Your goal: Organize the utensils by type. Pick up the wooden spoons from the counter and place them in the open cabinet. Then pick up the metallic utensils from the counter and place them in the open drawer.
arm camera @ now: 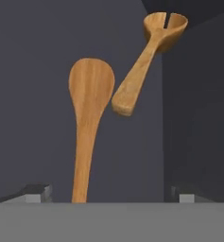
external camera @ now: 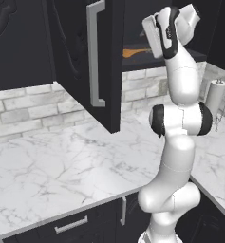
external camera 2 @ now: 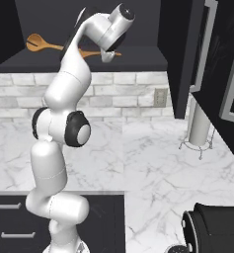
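Two wooden spoons lie on the dark shelf [external camera 2: 138, 62] of the open cabinet [external camera: 104, 71]. The plain oval one [arm camera: 91, 87] has its handle running down between my fingertips [arm camera: 38, 193] without touching either. The slotted one [arm camera: 153, 45] lies tilted beyond it, its handle end close to the first spoon's bowl. From the right base both show as orange shapes, one at the left [external camera 2: 39, 44], one by my hand [external camera 2: 96, 53]. My gripper [arm camera: 111, 196] is open, raised at the shelf mouth [external camera 2: 107, 55]. The white marble counter [external camera: 61, 171] lies below. The metallic utensils are out of view.
The cabinet door with its long silver handle [external camera: 95, 52] juts out left of the arm. A paper towel roll [external camera 2: 200, 123] stands at the back right of the counter. A dark toaster-like appliance sits at the near right. Black drawer fronts with silver handles [external camera: 71, 224] run under the counter.
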Motion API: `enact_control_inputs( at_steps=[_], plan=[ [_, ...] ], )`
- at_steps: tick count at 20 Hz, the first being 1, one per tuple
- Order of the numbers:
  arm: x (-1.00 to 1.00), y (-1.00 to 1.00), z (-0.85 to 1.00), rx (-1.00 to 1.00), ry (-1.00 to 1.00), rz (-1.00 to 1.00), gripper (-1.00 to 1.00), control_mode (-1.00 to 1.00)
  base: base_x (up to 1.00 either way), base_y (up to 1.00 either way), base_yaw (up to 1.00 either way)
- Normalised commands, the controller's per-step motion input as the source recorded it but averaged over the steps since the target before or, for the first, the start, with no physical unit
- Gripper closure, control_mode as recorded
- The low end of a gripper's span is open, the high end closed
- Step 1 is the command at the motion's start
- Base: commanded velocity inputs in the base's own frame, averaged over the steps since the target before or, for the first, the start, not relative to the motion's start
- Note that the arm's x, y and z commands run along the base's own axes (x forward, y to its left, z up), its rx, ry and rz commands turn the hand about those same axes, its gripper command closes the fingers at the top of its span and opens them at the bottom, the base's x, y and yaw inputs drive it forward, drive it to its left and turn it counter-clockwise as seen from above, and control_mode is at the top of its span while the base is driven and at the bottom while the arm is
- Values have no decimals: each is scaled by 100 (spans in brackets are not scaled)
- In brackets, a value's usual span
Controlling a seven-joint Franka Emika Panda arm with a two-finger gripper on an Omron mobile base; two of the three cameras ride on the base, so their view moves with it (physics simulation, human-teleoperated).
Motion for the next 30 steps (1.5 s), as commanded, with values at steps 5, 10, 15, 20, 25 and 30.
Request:
enact_control_inputs(
  at_steps=[5,10,15,20,25,30],
  plan=[
    [-43,-4,0,9,1,-4,-100,-100,0,0,0],
    [-66,-20,0,13,0,-8,-100,-100,0,0,0],
    [-94,-16,-16,8,-1,-17,-100,-100,0,0,0],
    [-100,-1,-19,3,0,-22,-100,-100,0,0,0],
    [-100,1,-30,0,3,-25,-100,-100,0,0,0],
    [-100,0,-29,0,11,-27,-100,-100,0,0,0]
  ],
)
